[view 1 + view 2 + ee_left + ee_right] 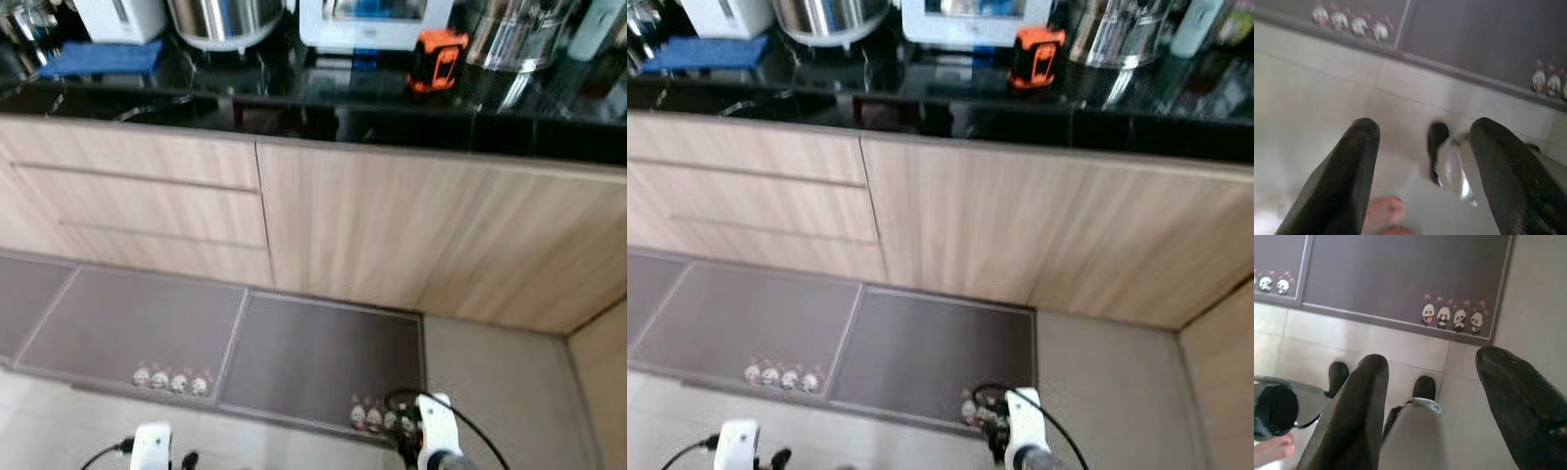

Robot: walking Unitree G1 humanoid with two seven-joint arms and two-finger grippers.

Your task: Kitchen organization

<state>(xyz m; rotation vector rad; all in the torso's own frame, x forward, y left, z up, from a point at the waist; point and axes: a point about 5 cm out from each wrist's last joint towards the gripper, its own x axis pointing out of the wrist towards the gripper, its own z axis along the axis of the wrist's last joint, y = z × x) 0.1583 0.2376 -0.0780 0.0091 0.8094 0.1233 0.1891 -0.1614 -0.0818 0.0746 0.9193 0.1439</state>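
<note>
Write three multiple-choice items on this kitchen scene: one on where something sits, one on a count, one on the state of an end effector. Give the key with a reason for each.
1. Where does the orange and black device sit?
A. on the black countertop
B. on the floor mat
C. inside a drawer

2. How many pandas are printed in the row at the corner of the right-hand grey mat?
A. two
B. four
C. six

3. How do the fingers of the right end effector stand?
A. shut on a cup
B. shut on nothing
C. open, holding nothing

Key: 1 A, it stands on the counter before the white appliance. 2 B, the right wrist view shows four pandas. 3 C, floor shows between the spread fingers.
</note>
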